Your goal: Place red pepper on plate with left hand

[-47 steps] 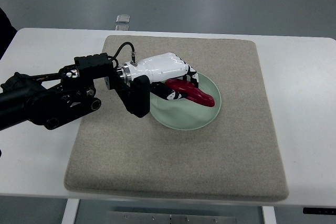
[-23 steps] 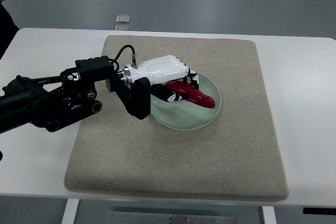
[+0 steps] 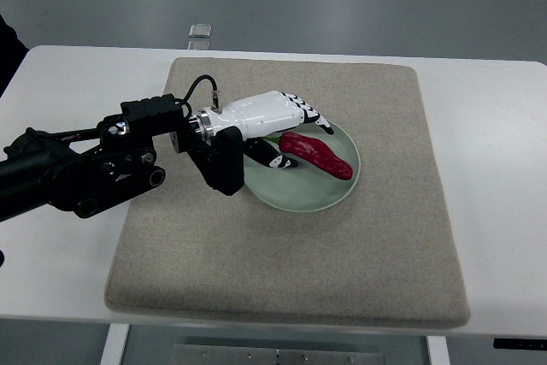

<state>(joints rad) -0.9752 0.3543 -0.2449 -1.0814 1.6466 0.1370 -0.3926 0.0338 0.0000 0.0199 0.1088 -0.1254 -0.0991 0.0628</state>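
The left robot hand (image 3: 286, 126) reaches in from nine o'clock and hovers over the far-left part of the plate (image 3: 329, 198). Its fingers (image 3: 314, 119) are loosened and spread over the stem end of the pepper (image 3: 317, 154); from this steep view they seem to hold nothing, though a fingertip may be brushing the pepper's top. The thumb (image 3: 275, 158) lies low on the plate at about seven o'clock from the pepper.

The pepper lies inside the plate, its long axis running from ten o'clock to four o'clock, tip near the right rim. It looks placed; what remains, by my reading, is for the robot hand to draw clear.

The pepper is likely light, glossy and a little slippery, firm enough to keep its shape. The thick middle is the best place to pinch it, across its width; the tapered tip would slide out.

The plate sits on a mat (image 3: 385, 254) on the table (image 3: 496, 126).
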